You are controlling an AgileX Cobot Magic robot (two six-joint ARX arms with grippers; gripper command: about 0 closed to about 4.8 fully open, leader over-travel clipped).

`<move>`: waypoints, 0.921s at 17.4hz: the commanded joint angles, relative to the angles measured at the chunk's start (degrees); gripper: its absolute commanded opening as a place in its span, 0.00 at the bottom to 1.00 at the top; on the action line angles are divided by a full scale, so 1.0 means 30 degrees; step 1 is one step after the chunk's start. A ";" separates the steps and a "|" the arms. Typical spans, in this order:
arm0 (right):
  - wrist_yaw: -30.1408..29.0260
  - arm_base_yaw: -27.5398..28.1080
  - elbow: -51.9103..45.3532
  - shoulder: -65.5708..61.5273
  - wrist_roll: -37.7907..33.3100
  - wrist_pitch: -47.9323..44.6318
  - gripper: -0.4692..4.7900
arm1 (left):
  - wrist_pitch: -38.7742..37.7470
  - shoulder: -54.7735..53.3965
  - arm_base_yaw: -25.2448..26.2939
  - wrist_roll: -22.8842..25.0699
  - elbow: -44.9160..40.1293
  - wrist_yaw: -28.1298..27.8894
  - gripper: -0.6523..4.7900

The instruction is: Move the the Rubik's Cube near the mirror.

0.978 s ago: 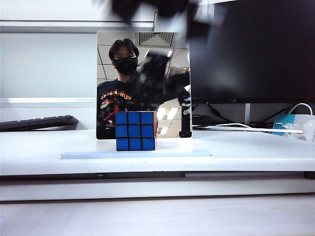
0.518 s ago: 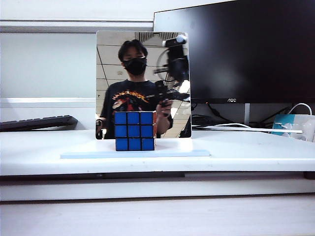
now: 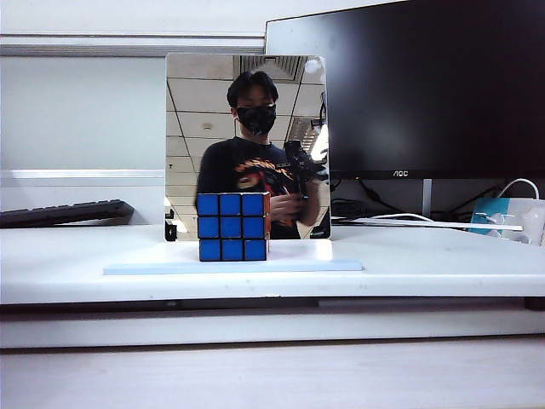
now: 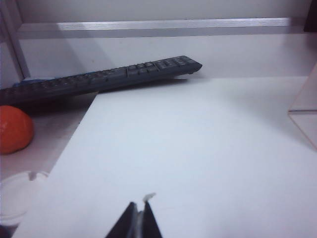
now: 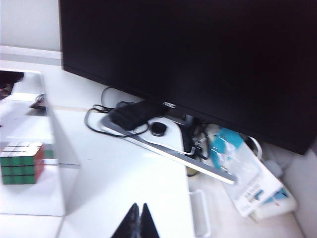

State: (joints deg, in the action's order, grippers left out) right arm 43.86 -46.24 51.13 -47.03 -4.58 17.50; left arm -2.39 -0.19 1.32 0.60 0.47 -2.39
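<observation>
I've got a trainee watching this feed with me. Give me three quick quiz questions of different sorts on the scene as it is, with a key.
1. True or false: the Rubik's Cube stands on the mirror's pale-blue base, directly in front of the mirror.
2. Which colour is the cube face towards the exterior camera? A) green B) blue C) white
3. Fill in: the fingertips of the left gripper and the right gripper are both ____ and hold nothing.

Key: 1 true; 2 B; 3 shut. The wrist views show each gripper with nothing between its fingertips.
</observation>
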 commanded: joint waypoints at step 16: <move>-1.4928 1.2233 -1.5351 1.2123 -0.1486 -0.8174 0.08 | 0.0240 -0.0007 -0.0066 0.0080 0.0022 0.0073 0.16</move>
State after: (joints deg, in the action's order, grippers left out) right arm -2.42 -10.50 5.96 -11.92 -8.71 -6.87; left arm -2.37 -0.19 1.04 0.60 0.47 -2.35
